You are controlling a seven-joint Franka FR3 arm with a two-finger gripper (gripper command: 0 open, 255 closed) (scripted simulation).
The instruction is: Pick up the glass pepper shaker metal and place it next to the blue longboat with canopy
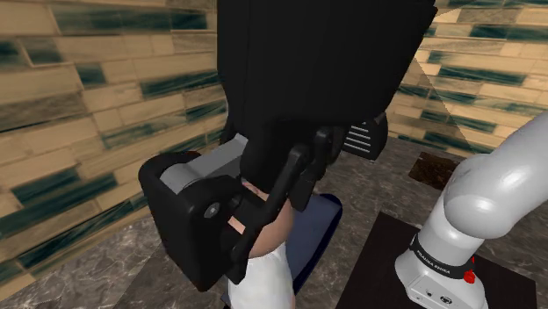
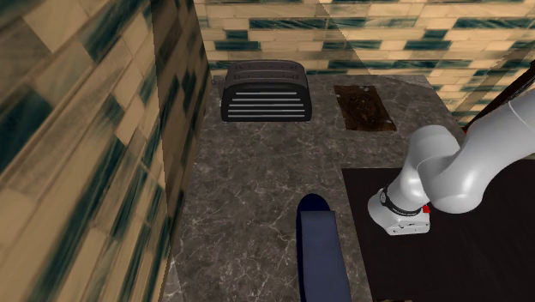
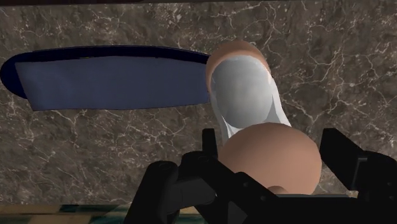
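Soft even light, rather dim, flat shading across the marble counter (image 2: 249, 214), gentle bright sheen along the white arm (image 1: 501, 184), near tiled wall (image 2: 77, 129) stretched and blurry at the second exterior view's left

Small white lettering ran along the dark band (image 1: 436, 255) at the white arm's (image 1: 492, 197) base joint, too small to read with certainty.
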